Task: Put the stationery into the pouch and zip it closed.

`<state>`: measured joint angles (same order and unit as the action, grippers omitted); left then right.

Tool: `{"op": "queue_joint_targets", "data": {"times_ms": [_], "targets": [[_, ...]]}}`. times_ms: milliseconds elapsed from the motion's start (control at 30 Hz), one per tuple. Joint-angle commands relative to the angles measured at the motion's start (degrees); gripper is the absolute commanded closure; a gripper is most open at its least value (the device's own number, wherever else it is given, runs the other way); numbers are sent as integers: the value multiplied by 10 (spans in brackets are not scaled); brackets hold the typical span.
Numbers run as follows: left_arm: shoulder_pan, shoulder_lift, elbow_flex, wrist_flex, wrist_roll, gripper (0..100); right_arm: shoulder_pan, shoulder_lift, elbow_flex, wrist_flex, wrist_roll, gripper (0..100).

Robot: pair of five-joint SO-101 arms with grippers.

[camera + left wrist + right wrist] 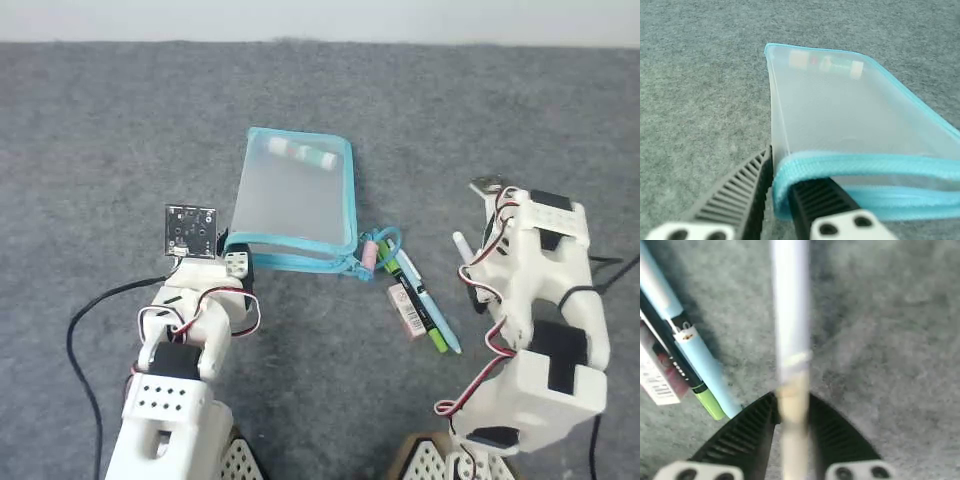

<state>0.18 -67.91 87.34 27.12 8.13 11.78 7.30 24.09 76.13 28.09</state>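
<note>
The translucent pouch (292, 200) with its blue zipper edge is mid-table, its near-left corner held up. A small white, pink and green item (300, 152) rests inside at its far end. My left gripper (237, 262) is shut on the pouch's near-left corner, its fingers (752, 192) pinching the blue zipper band (805, 167). To the right of the pouch, my right gripper (791, 412) is shut on a white pen (790, 335), held above the carpet (462, 246). A light blue pen (428, 300), a green highlighter (420, 312) and an eraser (404, 310) lie together by the pouch's near-right corner.
A pink zipper pull (368, 255) and a blue loop hang at the pouch's near-right corner. Grey carpet (120, 130) covers the table, with free room on the far left and far right. A black cable (80, 340) trails beside the left arm.
</note>
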Motion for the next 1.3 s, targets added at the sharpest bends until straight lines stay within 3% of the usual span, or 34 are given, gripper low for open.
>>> {"op": "queue_joint_targets", "data": {"times_ms": [0, 267, 533, 700, 967, 1267], "targets": [[-2, -11, -7, -19, -5, 989, -19, -49, -15, 7, 33, 780], [-2, -12, -1, -22, -5, 989, -17, -43, -6, 4, 95, 790], [1, -12, -4, -22, -5, 989, 8, -53, 121, -121, 133, 798], [1, -12, -4, -22, -5, 989, 38, -43, 117, -147, 133, 994], [3, -12, -4, -23, -4, 989, 64, -80, 74, -71, 132, 992], [3, -12, -4, -23, -3, 989, -53, -335, 50, 103, 107, 992]]}}
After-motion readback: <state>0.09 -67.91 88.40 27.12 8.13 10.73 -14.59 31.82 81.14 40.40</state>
